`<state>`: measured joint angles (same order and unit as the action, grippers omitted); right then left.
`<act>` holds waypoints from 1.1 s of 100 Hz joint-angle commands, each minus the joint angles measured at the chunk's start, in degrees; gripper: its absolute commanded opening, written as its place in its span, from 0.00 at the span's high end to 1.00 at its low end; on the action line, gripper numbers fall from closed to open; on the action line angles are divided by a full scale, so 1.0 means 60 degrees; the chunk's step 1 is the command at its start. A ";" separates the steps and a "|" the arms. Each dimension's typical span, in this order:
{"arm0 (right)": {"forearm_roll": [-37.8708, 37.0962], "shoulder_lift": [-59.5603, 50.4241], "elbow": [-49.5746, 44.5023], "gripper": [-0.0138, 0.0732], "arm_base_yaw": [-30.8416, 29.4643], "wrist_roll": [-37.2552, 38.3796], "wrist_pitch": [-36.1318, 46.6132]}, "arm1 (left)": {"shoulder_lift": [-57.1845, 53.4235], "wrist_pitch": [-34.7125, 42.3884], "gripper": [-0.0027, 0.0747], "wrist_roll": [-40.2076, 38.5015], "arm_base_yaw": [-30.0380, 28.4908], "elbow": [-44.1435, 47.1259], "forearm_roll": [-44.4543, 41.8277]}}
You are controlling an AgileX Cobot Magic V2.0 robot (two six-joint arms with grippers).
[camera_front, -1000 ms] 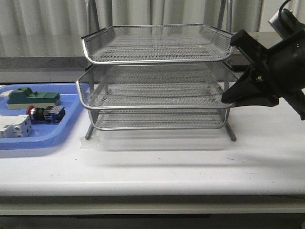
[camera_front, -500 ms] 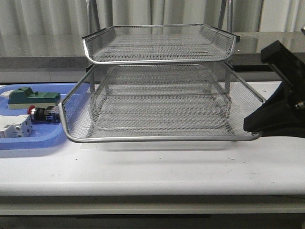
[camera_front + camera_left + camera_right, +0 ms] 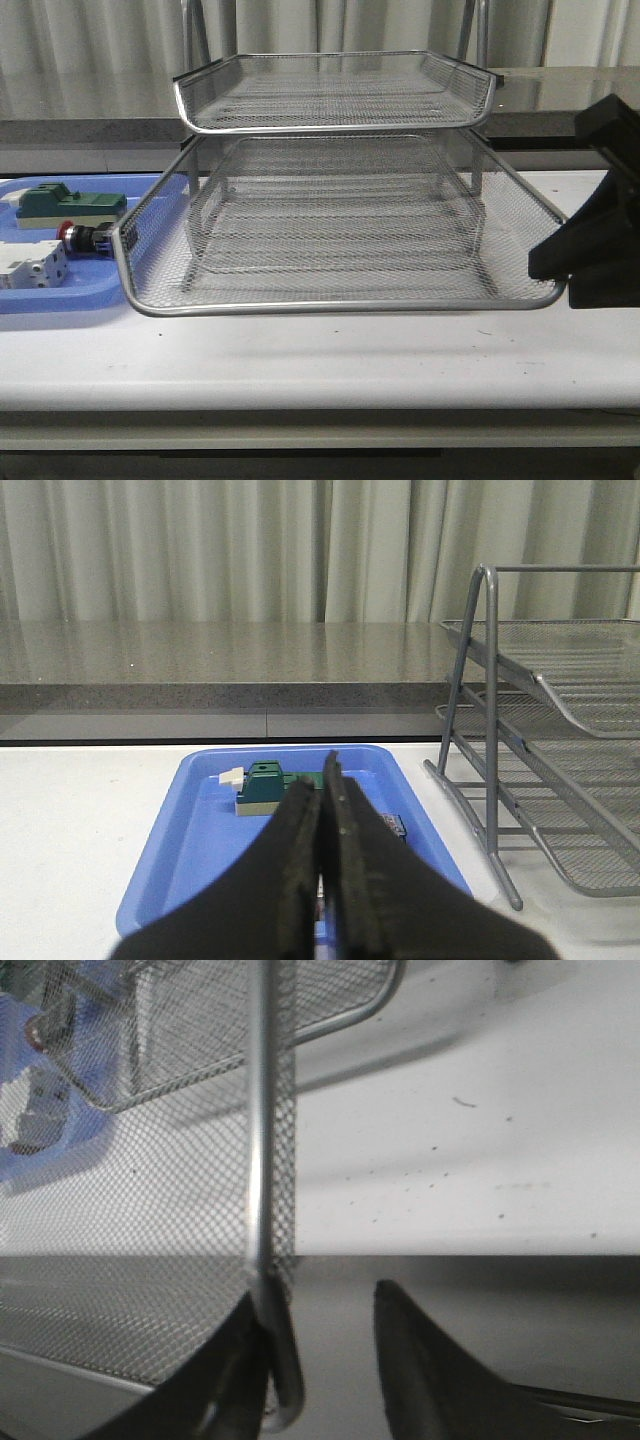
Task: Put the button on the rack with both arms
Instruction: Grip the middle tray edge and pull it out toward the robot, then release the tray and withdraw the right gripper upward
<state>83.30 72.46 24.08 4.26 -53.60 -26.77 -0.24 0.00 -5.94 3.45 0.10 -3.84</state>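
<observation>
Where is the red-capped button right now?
In the front view the button lies in the blue tray at the table's left, between the green-topped block and the white breaker, beside the rack's pulled-out tray.

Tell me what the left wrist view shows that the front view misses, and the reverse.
Only the left wrist view shows the left gripper, its jaws pressed together with nothing between them, poised above the blue tray.

Only the front view shows the button clearly, lying in that tray, the rack's middle tier pulled far out toward the camera, and the right arm at that tier's front corner.

Both show the tray, the green-topped block in it, and the rack.
</observation>
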 commanded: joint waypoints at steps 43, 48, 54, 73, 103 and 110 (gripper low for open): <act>-0.0817 -0.2470 0.0199 0.33 -0.0093 0.0007 0.0607 | -0.0307 0.0780 0.99 -0.0099 -0.0025 0.0420 0.0027; -0.1099 -0.2666 0.0199 0.33 -0.0093 0.0018 0.0646 | -0.0307 0.0780 0.99 -0.0099 -0.0025 0.0420 0.0027; -0.1487 -0.2898 0.0199 0.33 -0.0093 0.0114 0.0759 | -0.0307 0.0780 0.99 -0.0099 -0.0025 0.0420 0.0027; -0.3100 -0.3414 0.0545 0.33 -0.0104 0.0707 0.0901 | -0.0307 0.0780 0.99 -0.0099 -0.0025 0.0420 0.0027; -0.6394 -0.3875 0.1924 0.33 -0.0104 0.3199 -0.0363 | -0.0307 0.0780 0.99 -0.0099 -0.0025 0.0420 0.0027; -0.7589 -0.3948 0.2304 0.33 -0.0104 0.4071 -0.0883 | -0.0307 0.0780 0.99 -0.0099 -0.0025 0.0420 0.0027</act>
<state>45.29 50.16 33.43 3.94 -35.53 -29.71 -0.24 0.00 -5.94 3.45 0.10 -3.84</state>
